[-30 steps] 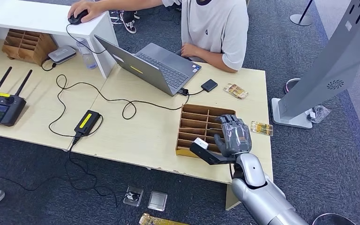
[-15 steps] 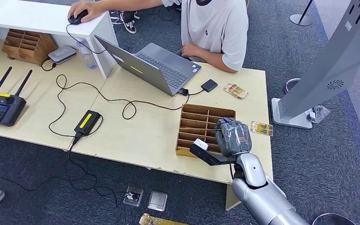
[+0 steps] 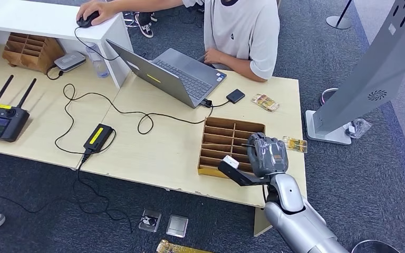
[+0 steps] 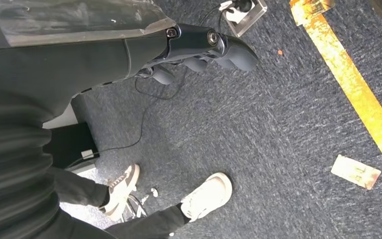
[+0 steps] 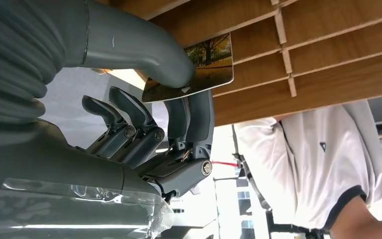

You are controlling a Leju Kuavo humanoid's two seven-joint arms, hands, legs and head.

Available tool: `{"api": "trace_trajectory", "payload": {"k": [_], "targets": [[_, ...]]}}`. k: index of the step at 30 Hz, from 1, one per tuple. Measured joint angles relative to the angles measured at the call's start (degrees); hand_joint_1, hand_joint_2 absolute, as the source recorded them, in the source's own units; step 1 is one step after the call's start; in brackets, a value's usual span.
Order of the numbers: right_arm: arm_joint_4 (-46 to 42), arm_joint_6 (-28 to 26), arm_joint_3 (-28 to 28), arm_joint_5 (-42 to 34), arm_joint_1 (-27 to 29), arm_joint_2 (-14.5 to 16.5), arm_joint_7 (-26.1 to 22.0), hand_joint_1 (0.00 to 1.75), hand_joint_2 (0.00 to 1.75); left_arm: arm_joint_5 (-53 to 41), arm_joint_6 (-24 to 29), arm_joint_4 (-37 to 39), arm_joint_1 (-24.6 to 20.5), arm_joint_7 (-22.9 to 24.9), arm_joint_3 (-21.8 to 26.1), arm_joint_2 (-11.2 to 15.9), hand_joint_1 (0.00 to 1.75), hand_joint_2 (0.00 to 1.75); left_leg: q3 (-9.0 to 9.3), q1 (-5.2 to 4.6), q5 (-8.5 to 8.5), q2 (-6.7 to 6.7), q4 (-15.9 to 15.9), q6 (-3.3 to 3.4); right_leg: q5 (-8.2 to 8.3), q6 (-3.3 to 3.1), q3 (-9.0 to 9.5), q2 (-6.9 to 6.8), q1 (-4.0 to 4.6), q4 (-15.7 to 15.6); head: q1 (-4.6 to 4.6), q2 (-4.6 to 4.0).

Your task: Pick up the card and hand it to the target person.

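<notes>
Right wrist view: the card is seen pinched between the thick thumb and the darker fingers of the right hand, its printed face toward the thumb, just in front of the slats of the wooden organizer. From the head view the right hand is placed over the near right part of the wooden organizer, so the card is judged to be grasped but not yet carried clear of the compartments. For the step in hand, the pinch should be kept firm and the card drawn straight away from the dividers before any swing, since an edge could be caught on a slat and the card twisted out of the hold. Beyond the hand, across the table, the person in the white shirt is seated at the laptop; the hand-over is judged to be made there. The left hand is hung over the carpet, fingers held out nearly straight, holding nothing.
</notes>
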Motion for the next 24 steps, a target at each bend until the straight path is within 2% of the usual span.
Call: {"api": "trace_trajectory", "payload": {"k": [6,9,21,24], "targets": [[-4.1,-4.4,-1.7,3.6,2.4,-1.0,-0.4,1.75,1.75,0.1,0.1,0.1,-0.1,0.1,0.0,-0.2,0.0,1.75,0.0,0.0,0.0,0.0,0.0,0.0,0.0,0.0,0.0,0.0,0.0,0.0,-0.01,0.0],[-8.2,-5.1,-4.3,6.1,4.3,-0.4,-3.8,1.75,1.75,2.1,-0.3,0.2,0.0,0.7,0.0,-0.3,0.0,1.75,0.0,0.0,0.0,0.0,0.0,0.0,0.0,0.0,0.0,0.01,0.0,0.0,-0.01,0.0],[-16.3,-5.3,-12.9,3.8,5.7,8.3,-15.5,1.75,1.75,6.9,-0.6,1.4,0.7,1.7,0.5,-0.8,0.0,1.75,0.04,0.0,0.01,0.0,0.0,-0.01,0.0,0.0,0.03,-0.01,0.0,0.0,-0.01,0.0],[-16.7,-5.3,-14.3,2.9,6.1,10.3,-16.1,1.75,1.75,6.4,-1.1,1.8,0.7,1.6,0.7,-1.0,0.0,1.75,0.02,-0.01,0.01,0.0,0.0,-0.01,0.0,0.0,0.03,0.0,-0.01,0.0,0.0,0.0]]}}
